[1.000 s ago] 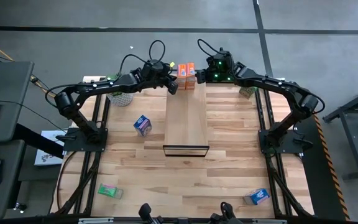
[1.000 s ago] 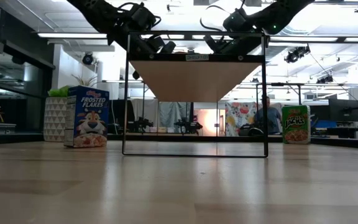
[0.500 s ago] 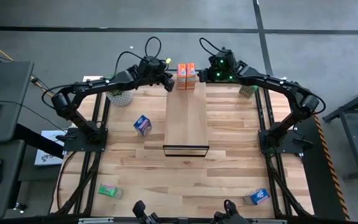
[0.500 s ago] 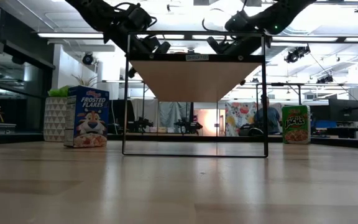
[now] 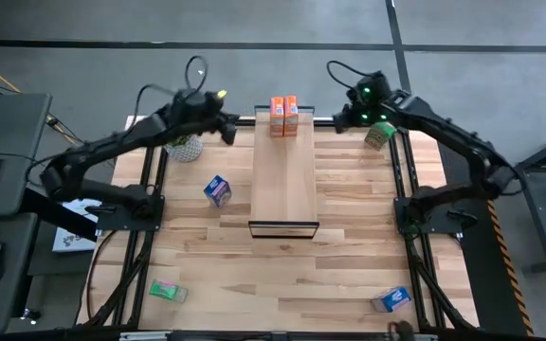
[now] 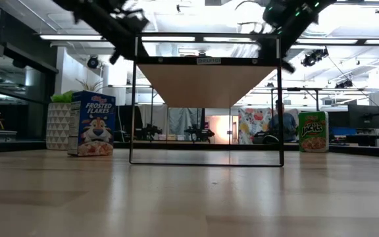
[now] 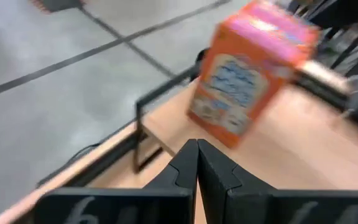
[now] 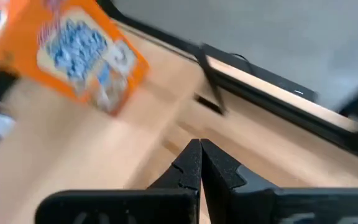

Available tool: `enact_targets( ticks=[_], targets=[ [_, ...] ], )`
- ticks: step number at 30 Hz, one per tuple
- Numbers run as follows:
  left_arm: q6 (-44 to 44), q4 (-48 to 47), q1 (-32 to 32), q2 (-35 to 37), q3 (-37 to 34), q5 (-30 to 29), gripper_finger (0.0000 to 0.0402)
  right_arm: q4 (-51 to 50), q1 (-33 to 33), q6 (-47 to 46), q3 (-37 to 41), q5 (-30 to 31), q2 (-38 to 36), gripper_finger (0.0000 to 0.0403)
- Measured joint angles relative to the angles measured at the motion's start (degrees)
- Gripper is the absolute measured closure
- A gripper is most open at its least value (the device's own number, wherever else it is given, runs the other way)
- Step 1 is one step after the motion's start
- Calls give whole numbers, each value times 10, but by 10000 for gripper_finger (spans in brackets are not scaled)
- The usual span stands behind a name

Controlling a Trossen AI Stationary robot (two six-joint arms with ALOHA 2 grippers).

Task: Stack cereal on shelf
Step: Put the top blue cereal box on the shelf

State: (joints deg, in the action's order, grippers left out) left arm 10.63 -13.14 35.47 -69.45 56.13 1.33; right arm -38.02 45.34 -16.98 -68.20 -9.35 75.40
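Shelf [image 5: 284, 180]: long light-wood plank on a thin black frame, standing mid-table and running from the near middle to the far edge. Holds two orange cereal boxes [image 5: 283, 116], upright, side by side and touching, at its far end. The rest of the plank is bare.

Table [image 5: 349, 275], loose stock:
- Blue cereal box [image 5: 217, 190], just left of the shelf, upright in the low view.
- Second blue cereal box [image 5: 391, 299], near right corner.
- Green cereal box [image 5: 167, 291], near left corner, lying flat.
- Second green cereal box [image 5: 379, 135], far right edge, upright.
- Potted plant [image 5: 184, 148] in a white patterned pot, far left.

Left claw [image 5: 226, 131]: fingers pressed together, nothing between them. It sits above the table's far edge, left of the shelf and apart from the orange boxes, pointing toward them. Its arm reaches in from the left base, elbow out to the side.

Right claw [image 5: 337, 121]: fingers likewise pressed together and empty. It sits right of the shelf's far end, clear of the boxes, just beside the upright green box. Its arm bends in from the right base.
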Motion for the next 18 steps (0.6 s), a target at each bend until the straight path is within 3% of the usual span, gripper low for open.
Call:
enact_targets(
  ticks=[4, 8, 13, 18],
  targets=[
    [69, 32, -48, 107, -98, 0, 401, -65, -8, 6, 0, 22, -60, 403],
    [106, 10, -104, 188, -143, -17, 390, -81, -29, -3, 0, 34, -109, 403],
    [113, -61, -140, 223, -116, -33, 330, -80, -51, -27, 0, 77, -143, 403],
    [87, -210, -150, 201, -48, -31, 232, -81, -58, -40, 0, 85, -149, 403]
  ],
)
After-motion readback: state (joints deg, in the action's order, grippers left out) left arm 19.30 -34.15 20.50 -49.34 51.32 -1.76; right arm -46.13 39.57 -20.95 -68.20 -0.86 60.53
